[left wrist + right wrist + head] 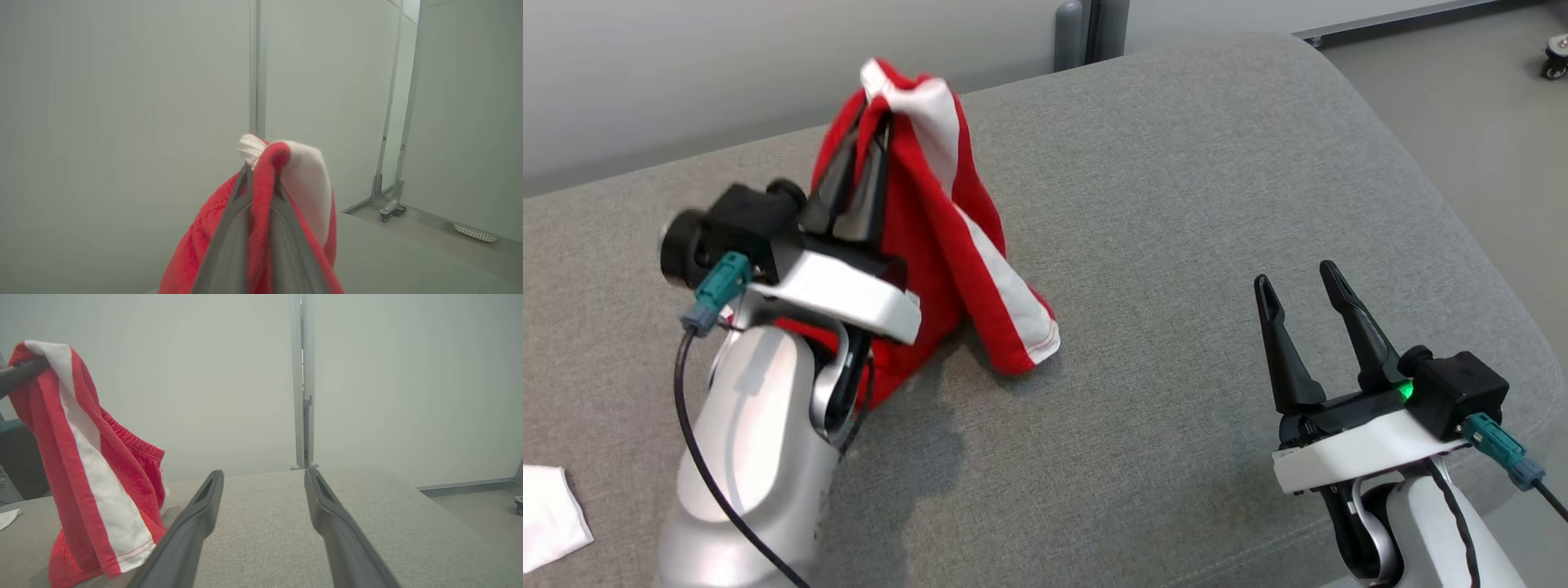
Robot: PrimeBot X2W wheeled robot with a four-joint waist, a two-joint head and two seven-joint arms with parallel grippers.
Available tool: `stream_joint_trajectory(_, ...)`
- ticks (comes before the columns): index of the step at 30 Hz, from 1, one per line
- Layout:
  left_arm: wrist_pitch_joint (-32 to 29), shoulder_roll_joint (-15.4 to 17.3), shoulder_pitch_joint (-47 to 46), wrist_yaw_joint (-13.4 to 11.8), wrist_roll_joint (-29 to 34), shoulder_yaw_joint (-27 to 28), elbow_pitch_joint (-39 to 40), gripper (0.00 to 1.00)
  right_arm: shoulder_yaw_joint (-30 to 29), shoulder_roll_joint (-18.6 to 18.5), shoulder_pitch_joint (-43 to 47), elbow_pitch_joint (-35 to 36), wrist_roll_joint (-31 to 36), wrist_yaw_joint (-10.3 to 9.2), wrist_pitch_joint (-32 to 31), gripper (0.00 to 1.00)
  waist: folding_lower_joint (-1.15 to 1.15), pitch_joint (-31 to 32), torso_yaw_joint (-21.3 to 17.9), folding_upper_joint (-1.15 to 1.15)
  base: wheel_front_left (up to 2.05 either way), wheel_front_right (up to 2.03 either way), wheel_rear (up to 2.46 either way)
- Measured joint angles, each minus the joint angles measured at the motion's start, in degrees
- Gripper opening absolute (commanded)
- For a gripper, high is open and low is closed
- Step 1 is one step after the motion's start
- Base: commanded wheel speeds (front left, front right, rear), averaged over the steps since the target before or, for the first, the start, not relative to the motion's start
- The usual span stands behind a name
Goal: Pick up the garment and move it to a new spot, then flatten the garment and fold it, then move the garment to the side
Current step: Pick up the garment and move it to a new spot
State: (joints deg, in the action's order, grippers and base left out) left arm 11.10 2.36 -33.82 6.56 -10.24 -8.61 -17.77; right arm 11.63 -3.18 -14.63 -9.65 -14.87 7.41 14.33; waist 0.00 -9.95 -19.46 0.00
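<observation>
garment: a red garment with a white stripe (931,212) was drawn up into a peak over the grey cushion (1176,204). its lower folds and one striped hem rested on the fabric, so it was not wholly off the surface.
left gripper: the left gripper (872,122) had its fingers pressed together, pinching a bunched fold at the top of the garment. in the left wrist view red cloth was squeezed between them and a white fold draped over the tips.
right gripper: the right gripper (1294,273) had its fingers spread wide with nothing between them. it hovered low over the cushion, well apart from the garment.
done: the grasp looked made and the lift made too.
step in hand: by my judgement, carrying the raised garment over to a new spot.
left to do: setting it down, flattening, folding and moving it aside. none of these showed as begun, since the cloth was crumpled and hanging.
containers: the garment sat in none and hung over the open cushion. a pale perforated thing (476,233) lay on the floor by the wall; it might have been a tray or basket, but it was too small to tell what it held.
other: a white scrap (547,514) lay at the cushion's near left, apart from the garment.
</observation>
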Motion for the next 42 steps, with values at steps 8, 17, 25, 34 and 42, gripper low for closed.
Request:
stream_joint_trajectory(8,0.33,0.02,7.25,0.00,-4.86,-0.40,-8.49,0.00,-0.05,0.08,0.12,0.05,-0.32,0.00,0.00,1.00,0.00,-0.75,2.51,0.00,0.00,0.00,0.00)
stream_joint_trajectory(17,2.12,-0.03,8.48,0.41,-7.10,-2.87,-16.84,0.00,0.25,0.12,0.08,-0.09,-0.30,0.00,0.00,1.00,0.00,-1.55,5.93,0.00,0.00,0.00,0.00)
stream_joint_trajectory(25,3.13,-0.02,7.45,-0.19,-6.86,-2.77,-19.70,1.00,0.42,0.13,0.03,-0.29,-0.30,0.00,0.00,1.00,0.00,-1.52,7.39,0.00,0.00,0.00,0.00)
stream_joint_trajectory(34,3.31,-0.15,10.08,-1.14,-6.28,0.55,-10.48,1.00,3.57,0.11,-0.03,-0.63,-2.04,0.00,0.00,1.00,0.00,-0.39,8.72,0.00,0.00,0.00,0.00)
stream_joint_trajectory(42,3.31,-0.15,17.80,-1.62,-6.30,3.77,-0.44,1.00,3.79,0.09,0.10,-0.82,-2.37,0.00,0.00,1.00,0.00,1.05,11.05,0.00,0.00,0.00,0.00)
